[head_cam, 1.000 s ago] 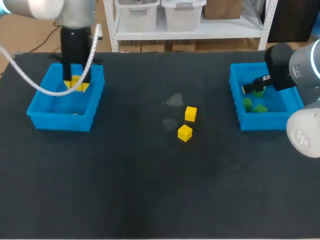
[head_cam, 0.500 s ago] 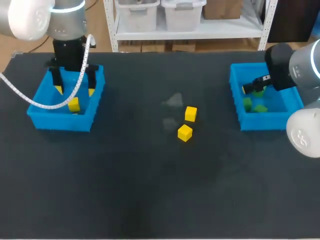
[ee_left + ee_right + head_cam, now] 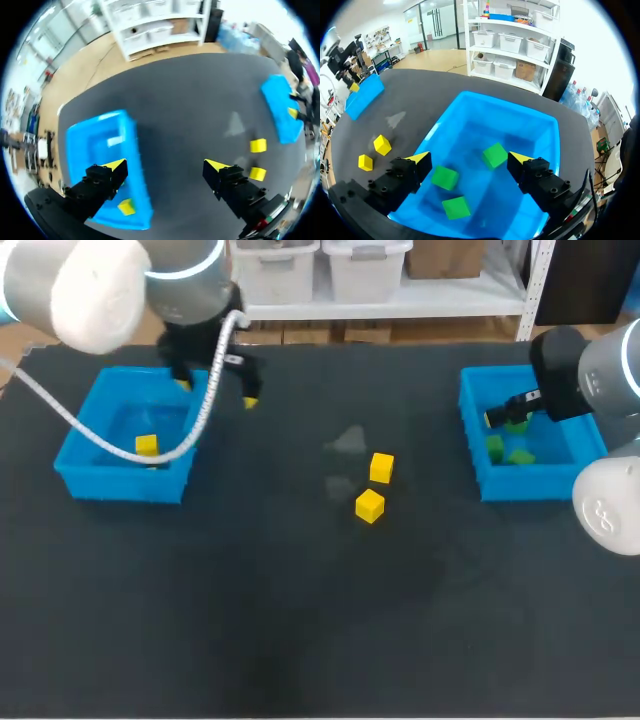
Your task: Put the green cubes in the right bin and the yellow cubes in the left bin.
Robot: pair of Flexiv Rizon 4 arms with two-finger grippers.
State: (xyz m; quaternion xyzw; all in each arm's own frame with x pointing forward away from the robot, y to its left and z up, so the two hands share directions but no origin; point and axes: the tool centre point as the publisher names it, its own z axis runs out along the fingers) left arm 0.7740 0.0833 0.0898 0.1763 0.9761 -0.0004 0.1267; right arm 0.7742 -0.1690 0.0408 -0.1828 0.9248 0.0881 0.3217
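Observation:
The left blue bin [image 3: 75,465] holds one yellow cube [image 3: 147,445]. My left gripper [image 3: 216,392] hangs open and empty over the bin's far right corner; in its wrist view the gripper [image 3: 165,165] straddles the bin's wall [image 3: 131,145], with that cube [image 3: 126,206] below. Two yellow cubes [image 3: 381,467] [image 3: 369,505] lie mid-table, ahead of the left gripper's right finger [image 3: 258,145] [image 3: 257,173]. My right gripper [image 3: 469,159] is open over the right bin [image 3: 470,102], above three green cubes [image 3: 495,155] [image 3: 444,177] [image 3: 456,207]. The head view shows this bin [image 3: 478,465] and the gripper [image 3: 505,422].
The dark tabletop [image 3: 300,620] spreads wide in front of the bins and cubes. From the right wrist view the two loose yellow cubes [image 3: 382,144] [image 3: 365,162] lie beside the right bin, and the left bin [image 3: 365,95] stands far off.
My left gripper opened and let a yellow cube drop into the left bin, then rose and swung right past the bin's corner. The right arm has kept still.

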